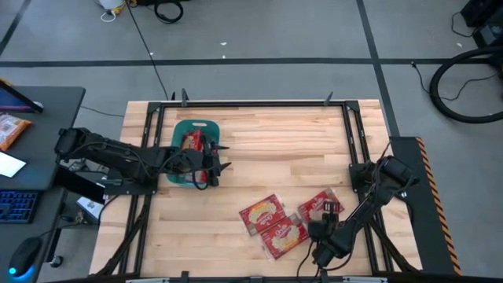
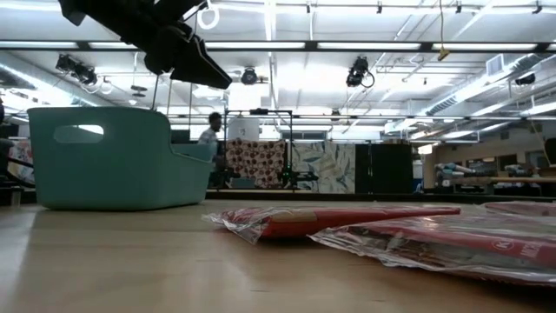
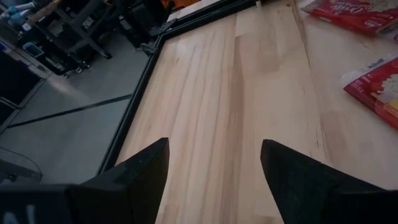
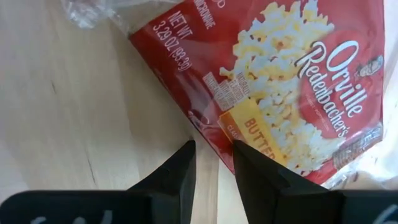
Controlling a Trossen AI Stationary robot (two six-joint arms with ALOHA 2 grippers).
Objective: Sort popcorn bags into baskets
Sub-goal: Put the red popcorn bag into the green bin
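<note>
Popcorn bags: three lie flat on the wood table (image 1: 299, 141) in the lower centre-right of the high view, one (image 1: 262, 214) left, one (image 1: 284, 237) just below it and overlapping, one (image 1: 321, 206) to the right. Another popcorn bag (image 1: 192, 142) sits inside the teal basket (image 1: 185, 126), upper left of the table. Left gripper (image 1: 222, 157) hangs at the basket's right edge, fingers spread wide, nothing between them; its wrist view shows bare table past the fingers (image 3: 140, 171) and popcorn bags at the upper right. Right gripper (image 1: 320, 229) is down at the table by the lower-right bags, fingers narrowly parted with a small gap, tips at the edge of an Orville Redenbacher's butter bag (image 4: 280, 81); no bag clamped. Low view: basket (image 2: 113, 156) at left, bags (image 2: 347, 222) in the right foreground. Orange snack packet (image 1: 12, 130) on the side desk at far left.
</note>
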